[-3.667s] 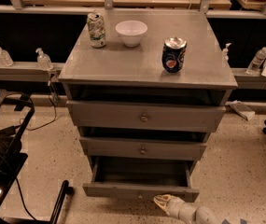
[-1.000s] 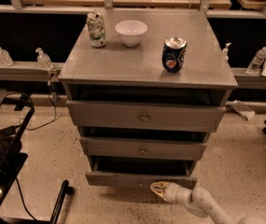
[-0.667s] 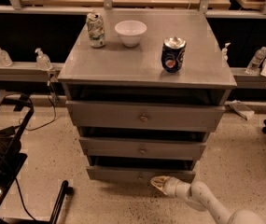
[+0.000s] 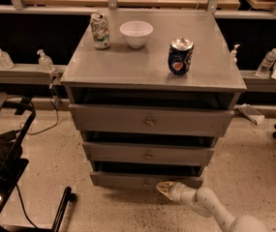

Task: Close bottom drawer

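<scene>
The bottom drawer [image 4: 123, 180] is the lowest of three grey drawers in the cabinet [image 4: 152, 71]. Its slim flat front stands out only slightly, about level with the middle drawer front [image 4: 147, 153] above it. My gripper [image 4: 164, 188] reaches in from the lower right on a white arm and its tip rests against the bottom drawer's front, just right of centre. The drawer's small knob is just left of the gripper tip.
On the cabinet top stand a green-and-white can [image 4: 100, 31], a white bowl [image 4: 136, 34] and a blue Pepsi can [image 4: 180, 56]. The top drawer front [image 4: 149, 121] is above. Black equipment and cables [image 4: 2, 149] lie on the floor at left. Bottles [image 4: 267, 62] line the rail behind.
The bottom drawer has slid back into the cabinet from well pulled out. My gripper has followed it inward and stays against its front.
</scene>
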